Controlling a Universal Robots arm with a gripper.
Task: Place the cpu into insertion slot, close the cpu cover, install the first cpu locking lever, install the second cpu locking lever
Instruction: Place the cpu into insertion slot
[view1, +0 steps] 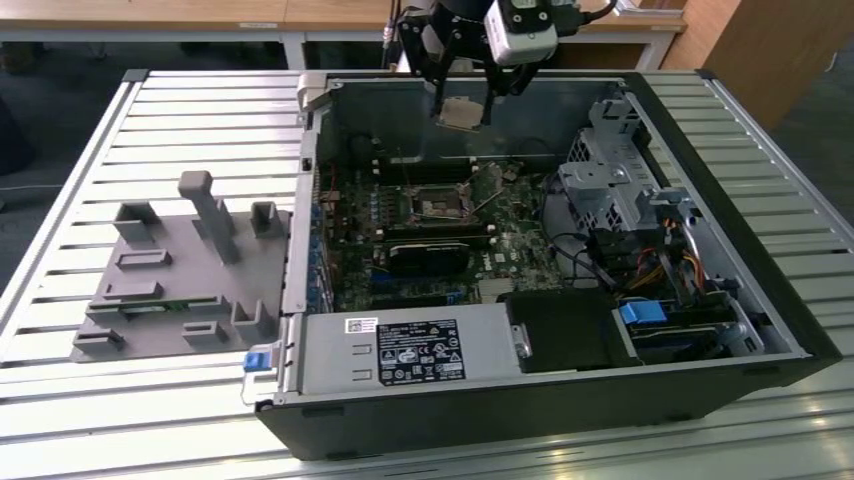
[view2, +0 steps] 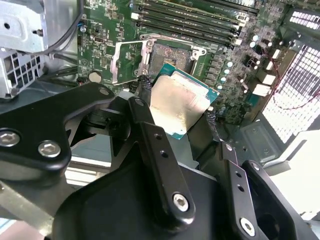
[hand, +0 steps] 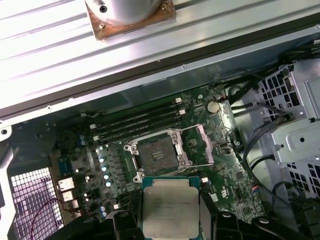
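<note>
1 gripper (view1: 463, 112) clamps cpu (view2: 181, 102) over motherboard (hand: 227, 172) near bare insertion slot (hand: 157, 152); cpu cover (view2: 118, 64) raised; memory sticks (hand: 137, 122), cables (hand: 260, 135) alongside.

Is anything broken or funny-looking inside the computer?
Nothing looks broken. The cpu hangs in the gripper above the empty insertion slot, whose cpu cover stands flipped open, so it simply isn't in yet.

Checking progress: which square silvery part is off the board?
The flat silver-topped cpu chip, held in the gripper; the black socket and silvery cover frame are board-mounted.
</note>
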